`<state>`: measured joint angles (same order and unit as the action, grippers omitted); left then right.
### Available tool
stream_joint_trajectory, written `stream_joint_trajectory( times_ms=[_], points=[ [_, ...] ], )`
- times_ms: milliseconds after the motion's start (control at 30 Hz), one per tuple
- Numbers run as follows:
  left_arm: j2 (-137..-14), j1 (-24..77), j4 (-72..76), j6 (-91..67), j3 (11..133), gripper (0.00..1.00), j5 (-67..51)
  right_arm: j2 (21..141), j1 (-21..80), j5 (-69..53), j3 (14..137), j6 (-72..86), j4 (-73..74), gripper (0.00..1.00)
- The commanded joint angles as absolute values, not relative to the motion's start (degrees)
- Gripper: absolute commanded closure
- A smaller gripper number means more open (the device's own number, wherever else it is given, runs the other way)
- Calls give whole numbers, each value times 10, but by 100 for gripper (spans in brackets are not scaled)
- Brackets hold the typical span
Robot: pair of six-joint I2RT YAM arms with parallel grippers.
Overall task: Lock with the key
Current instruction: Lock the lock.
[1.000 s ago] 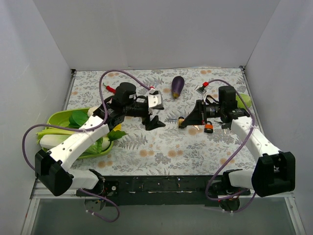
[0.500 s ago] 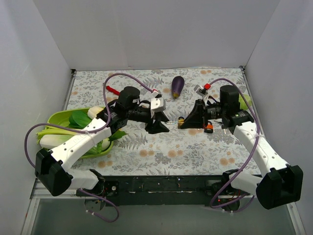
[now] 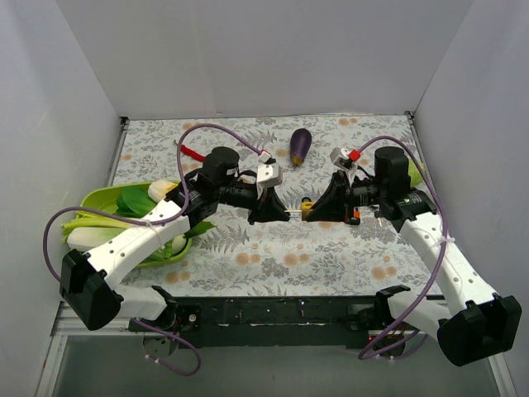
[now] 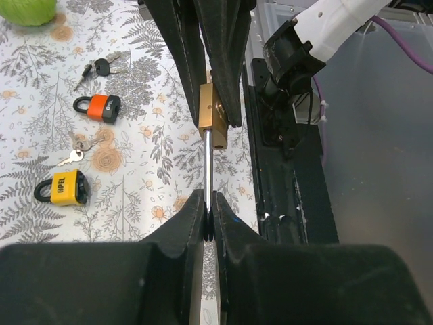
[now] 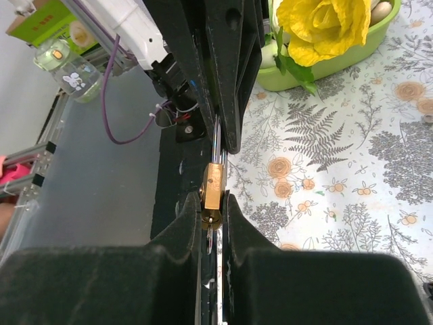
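Both arms have closed in on each other since a second ago, meeting to the right of the green bowl (image 3: 91,201). The left fingers (image 3: 277,213), wide open then, are now pinched nearly shut on the shackle (image 4: 208,166). The right fingers (image 3: 318,207) are nearly closed, clamped on the flat sides of the brass padlock (image 4: 213,115). It hangs in the air between the two arms, clear of the counter (image 3: 273,256) and well apart from the bowl.

We judge the padlock small, stiff and dense for its size, with smooth metal that could slip. The shackle is a thin round bar, so it may twist or swivel in a pinch. The flat brass faces give the surer hold, and pushing the shackle home should need a straight, firm squeeze along its length. Nothing here looks fragile.

An orange padlock (image 4: 98,106), a yellow padlock (image 4: 62,188) and loose keys (image 4: 100,66) lie on the counter, farther from the bowl than the brass one. Whether one of their kind already sits in the keyhole, we cannot tell.

Inside the bowl are leafy greens (image 3: 132,201), a pale long-stalked vegetable (image 3: 91,237) and a yellow flower (image 5: 325,24). It is the only container we see on the counter.
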<state>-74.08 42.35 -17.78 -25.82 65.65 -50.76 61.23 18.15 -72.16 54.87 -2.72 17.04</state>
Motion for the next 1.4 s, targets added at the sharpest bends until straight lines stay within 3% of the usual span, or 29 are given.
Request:
stream_joint_trajectory(
  times_ms=[0, 300, 867, 1133, 1167, 1200, 1367],
  points=[
    [-748, 429, -192, -290, 674, 100, -548, 591, 188, -695, 582, -86, 169, 99],
    [-752, 431, -163, -318, 678, 100, -556, 599, 236, -680, 593, -124, 201, 99],
    [-745, 451, -86, -346, 663, 100, -542, 612, 298, -707, 528, 68, 18, 99],
    [-727, 451, -115, -339, 650, 100, -529, 630, 292, -671, 577, -70, 182, 99],
    [-723, 448, -124, -331, 647, 100, -528, 635, 287, -665, 594, -82, 233, 96],
    [-716, 440, -132, -325, 640, 100, -527, 636, 283, -655, 602, -112, 257, 78],
    [-697, 419, -192, -260, 620, 100, -527, 642, 232, -638, 634, -173, 366, 51]
  ],
)
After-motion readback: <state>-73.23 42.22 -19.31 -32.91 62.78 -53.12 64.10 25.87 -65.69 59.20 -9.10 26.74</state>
